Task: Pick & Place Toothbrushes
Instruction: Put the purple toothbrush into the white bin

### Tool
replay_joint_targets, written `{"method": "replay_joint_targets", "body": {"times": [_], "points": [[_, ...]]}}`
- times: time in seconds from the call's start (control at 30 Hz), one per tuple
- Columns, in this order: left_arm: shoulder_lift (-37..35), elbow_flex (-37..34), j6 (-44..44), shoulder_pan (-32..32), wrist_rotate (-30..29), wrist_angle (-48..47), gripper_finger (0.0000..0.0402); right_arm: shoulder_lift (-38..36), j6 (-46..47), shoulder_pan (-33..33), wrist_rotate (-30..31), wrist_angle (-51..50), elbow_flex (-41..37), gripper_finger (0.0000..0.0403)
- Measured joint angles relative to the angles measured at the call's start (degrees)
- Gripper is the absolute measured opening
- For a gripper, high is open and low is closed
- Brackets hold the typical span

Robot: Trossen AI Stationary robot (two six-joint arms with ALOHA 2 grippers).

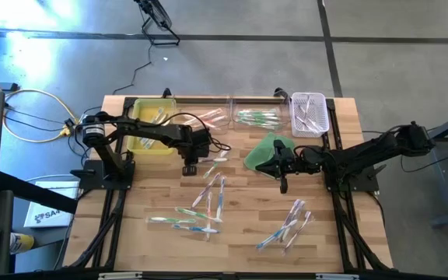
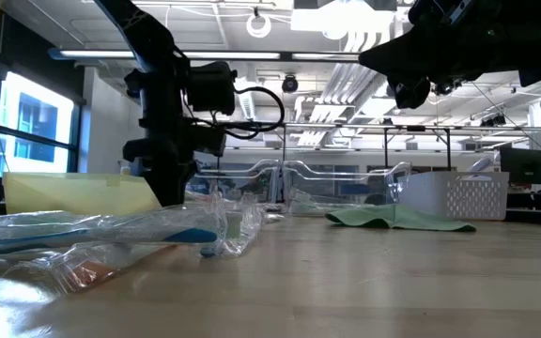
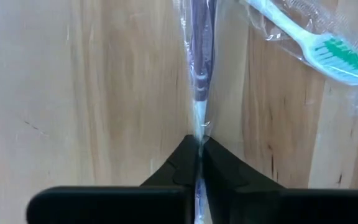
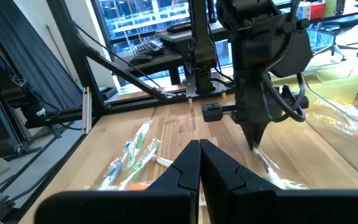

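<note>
Toothbrushes (image 1: 208, 204) in clear wrappers lie scattered on the wooden table (image 1: 239, 233): one cluster at centre toward 7 o'clock, a second cluster (image 1: 288, 224) toward 5 o'clock, and further pieces in the clear trays (image 1: 259, 117) and the white basket (image 1: 310, 113) along the 12 o'clock edge. Left gripper (image 1: 190, 168) is lowered to the table surface just left of centre; its fingers (image 3: 219, 165) are pressed together on the wrapper of a purple toothbrush (image 3: 199, 74), which extends straight ahead of the tips, with a green-bristled toothbrush (image 3: 328, 46) lying just beside it. Right gripper (image 1: 283, 183) hangs above the table right of centre, beside the green cloth (image 1: 264, 149); its jaws are closed and hold nothing. A yellow bin (image 1: 151, 124) sits at 11 o'clock.
</note>
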Motion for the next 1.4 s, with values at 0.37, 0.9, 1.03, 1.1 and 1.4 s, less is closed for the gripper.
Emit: {"method": "replay_joint_targets", "body": {"times": [0.37, 0.9, 1.03, 1.1, 1.4], "points": [[0.0, 1.1, 1.7, 0.0, -0.2, -0.8, 0.0002, 0.0, 0.0, 0.0, -0.1, 0.0, 0.0, 0.0002], [0.4, 7.9, 6.1, -0.1, 0.2, -3.8, 0.0000, 0.0, 0.0, 0.0, -1.9, 0.0, 0.0, 0.0002], [0.3, 11.2, 7.7, -0.1, 0.1, -6.1, 0.0000, 0.0, 0.2, 0.0, -3.7, 0.1, 0.0, 0.0002], [0.3, 13.5, 8.8, -0.1, 0.0, -7.5, 0.0000, 0.0, 0.2, 0.0, -5.6, 0.8, 0.0, 0.0002], [0.2, 27.2, 16.4, -0.1, 0.5, -11.4, 0.0000, 0.0, 0.2, 0.0, -14.8, 6.2, 0.0, 0.0003]]}}
